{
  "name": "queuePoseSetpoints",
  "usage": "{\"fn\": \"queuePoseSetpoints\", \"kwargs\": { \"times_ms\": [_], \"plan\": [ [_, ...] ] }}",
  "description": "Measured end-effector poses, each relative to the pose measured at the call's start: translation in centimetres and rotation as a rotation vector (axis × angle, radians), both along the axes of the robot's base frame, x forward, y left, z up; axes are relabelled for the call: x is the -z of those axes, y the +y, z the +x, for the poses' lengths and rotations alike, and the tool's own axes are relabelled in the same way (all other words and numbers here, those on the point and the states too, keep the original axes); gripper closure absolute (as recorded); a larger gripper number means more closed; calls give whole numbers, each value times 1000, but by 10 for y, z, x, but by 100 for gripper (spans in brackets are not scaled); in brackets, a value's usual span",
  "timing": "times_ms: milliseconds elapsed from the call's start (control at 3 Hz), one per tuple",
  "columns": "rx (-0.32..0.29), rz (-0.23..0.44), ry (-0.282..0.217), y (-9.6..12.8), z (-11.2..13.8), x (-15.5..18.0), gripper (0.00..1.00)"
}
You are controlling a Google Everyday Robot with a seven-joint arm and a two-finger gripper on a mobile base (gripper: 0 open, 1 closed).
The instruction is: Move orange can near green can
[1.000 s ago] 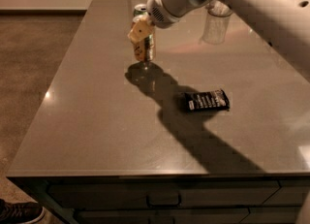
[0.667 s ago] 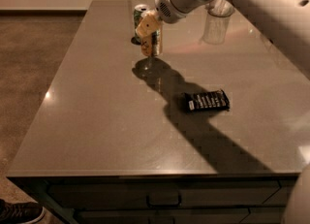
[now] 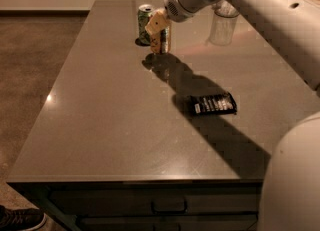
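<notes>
The green can (image 3: 144, 21) stands upright at the far end of the grey table (image 3: 100, 115), with a green and white label and a silver top. The orange can (image 3: 162, 42) is upright just to its right, almost touching it, at or just above the tabletop. My gripper (image 3: 157, 27) comes in from the upper right on the white arm and is shut on the orange can's upper part. Its tan fingers (image 3: 155, 22) hide the can's top.
A clear plastic cup (image 3: 223, 22) stands at the far right of the table. A black snack packet (image 3: 212, 104) lies flat right of the middle. The arm's shadow runs across the table between them. A dark shoe (image 3: 17, 218) is on the floor at lower left.
My gripper has carried the orange can farther back and to the right, from just in front of the green can to right beside it. The cup and packet have not moved.
</notes>
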State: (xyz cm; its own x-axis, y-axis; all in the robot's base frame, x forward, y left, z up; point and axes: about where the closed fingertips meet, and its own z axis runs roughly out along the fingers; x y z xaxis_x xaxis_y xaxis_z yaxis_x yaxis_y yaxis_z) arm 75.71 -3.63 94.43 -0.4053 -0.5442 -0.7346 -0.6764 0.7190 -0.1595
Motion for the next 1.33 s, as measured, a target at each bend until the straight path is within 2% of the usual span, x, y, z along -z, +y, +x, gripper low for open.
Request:
{"fn": "queuePoseSetpoints", "kwargs": {
  "times_ms": [333, 667, 1333],
  "plan": [
    [22, -29, 27, -1, 16, 12, 82],
    [23, -51, 57, 1, 24, 25, 59],
    [12, -52, 67, 3, 29, 35, 13]
  ]
}}
